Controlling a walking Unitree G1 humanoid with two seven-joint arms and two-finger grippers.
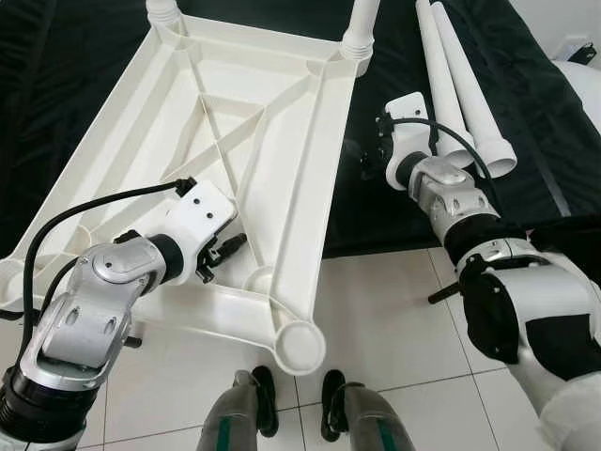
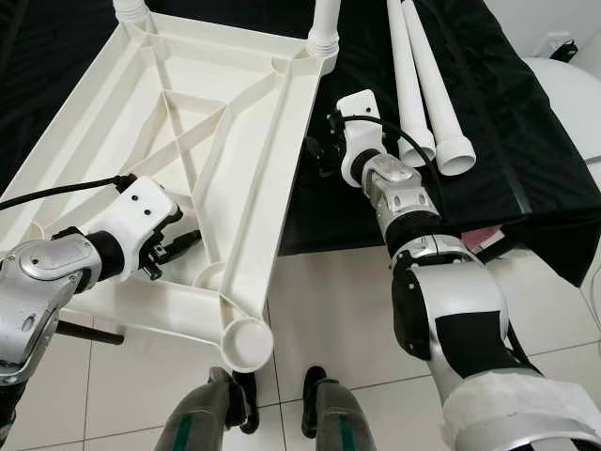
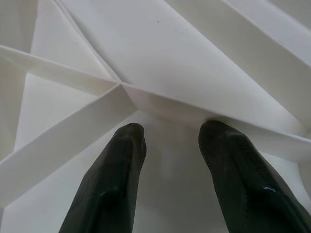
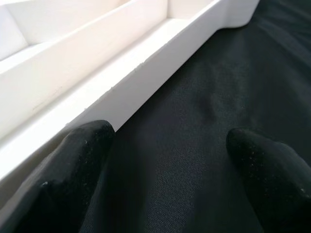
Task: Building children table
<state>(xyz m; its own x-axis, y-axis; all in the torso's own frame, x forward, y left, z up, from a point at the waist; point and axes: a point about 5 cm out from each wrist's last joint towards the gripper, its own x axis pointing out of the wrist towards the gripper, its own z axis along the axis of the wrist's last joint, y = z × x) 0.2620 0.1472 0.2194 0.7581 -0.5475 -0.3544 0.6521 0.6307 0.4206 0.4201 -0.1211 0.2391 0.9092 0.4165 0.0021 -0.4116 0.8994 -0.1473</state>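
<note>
The white plastic tabletop (image 1: 282, 141) lies upside down, ribs up, partly on a black cloth. Two white legs (image 1: 360, 28) stand in its far corner sockets. Two loose legs (image 1: 460, 103) lie side by side on the cloth to the right. My left gripper (image 1: 230, 249) hovers over the near ribs of the underside, open, its fingers (image 3: 121, 160) just above the plastic with nothing between them. My right gripper (image 1: 368, 160) is open beside the tabletop's right edge (image 4: 121, 82), low over the cloth; one finger (image 4: 82, 145) is close against that edge.
The black cloth (image 1: 394, 216) covers a table; white tiles (image 1: 385, 319) lie near me. An empty round socket (image 1: 300, 346) sits at the tabletop's near corner, just ahead of my feet (image 1: 263, 404). A white rounded object (image 2: 573, 94) stands at the far right.
</note>
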